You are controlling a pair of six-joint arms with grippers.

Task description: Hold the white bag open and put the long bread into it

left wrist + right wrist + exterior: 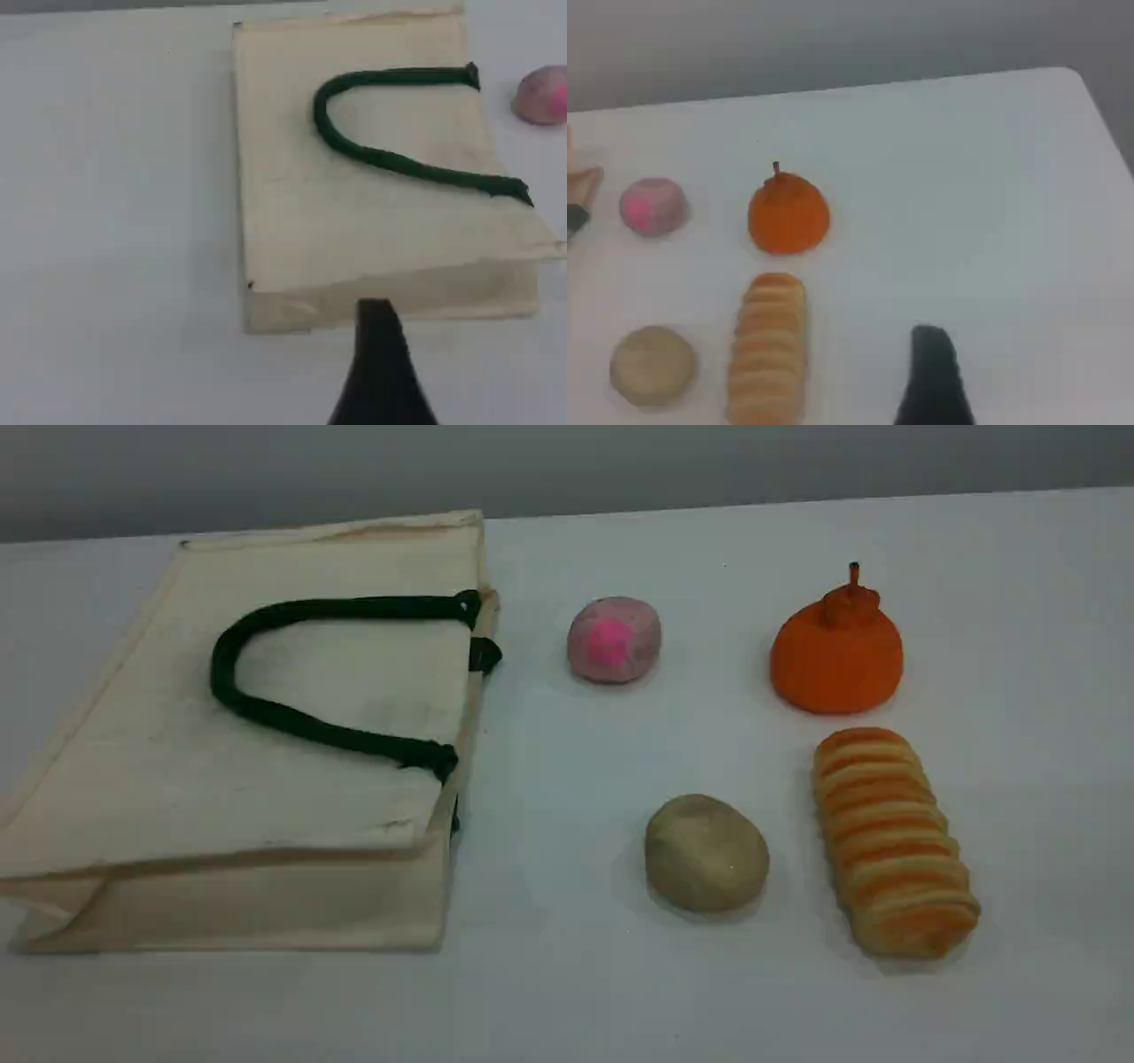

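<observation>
The white bag (177, 771) lies flat on the table's left side, its mouth facing right and a dark green handle (266, 615) resting on top. The long bread (890, 841), golden-orange with pale ridges, lies at the right front, well apart from the bag. Neither arm shows in the scene view. In the left wrist view the bag (354, 239) fills the middle, and one black fingertip (379, 354) hangs above the table just in front of it, holding nothing. In the right wrist view the long bread (769, 350) lies left of a black fingertip (932, 376), which holds nothing.
A pink-spotted ball (613, 639) sits right of the bag's mouth. An orange pumpkin-shaped thing (837, 655) stands behind the bread, and a round beige bun (706, 853) lies to the bread's left. The table's far right corner (1072, 75) shows in the right wrist view.
</observation>
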